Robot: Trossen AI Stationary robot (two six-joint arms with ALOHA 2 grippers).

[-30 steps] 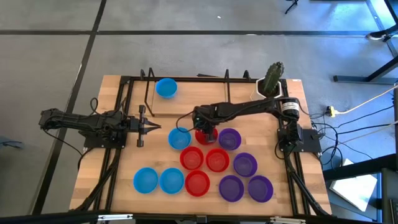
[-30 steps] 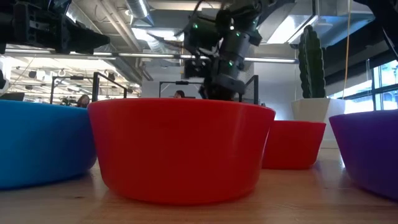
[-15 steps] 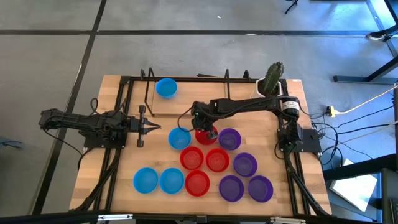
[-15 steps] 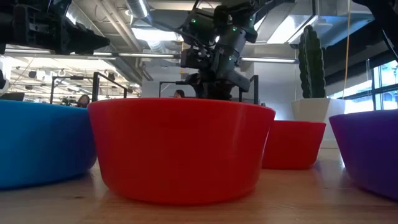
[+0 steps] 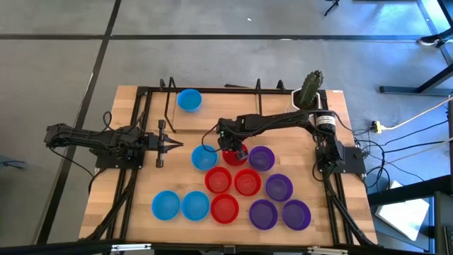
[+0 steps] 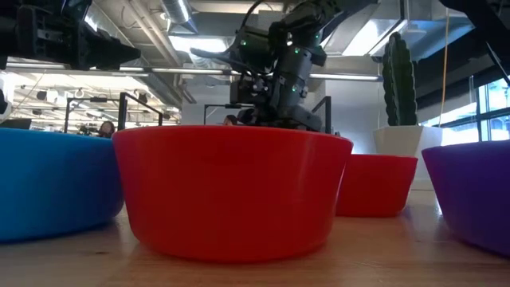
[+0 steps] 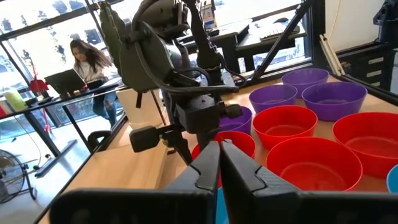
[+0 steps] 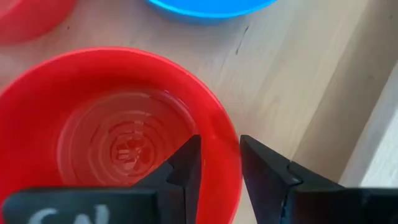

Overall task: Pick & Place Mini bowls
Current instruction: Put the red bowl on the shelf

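Right claw sits over the red bowl near the middle of the surface, fingers straddling the bowl's rim, one inside, one outside, part-spread with the wall between them. Whether they squeeze it already cannot be told; bowl looks to rest on the wood. Left claw waits pressed together, empty, over the left side of the surface.

Bowl judged light, thin stiff plastic, smooth and a bit slippery; likely to tilt under a one-sided rim pinch. The rim wall is the only sensible hold, and that is where the claw is.

Other mini bowls: a blue bowl touching or just beside it, a purple bowl on its other side, more red, blue and purple toward the near edge, one blue bowl alone near the far edge. All visible bowls look empty. Cactus pot stands at the far right corner.
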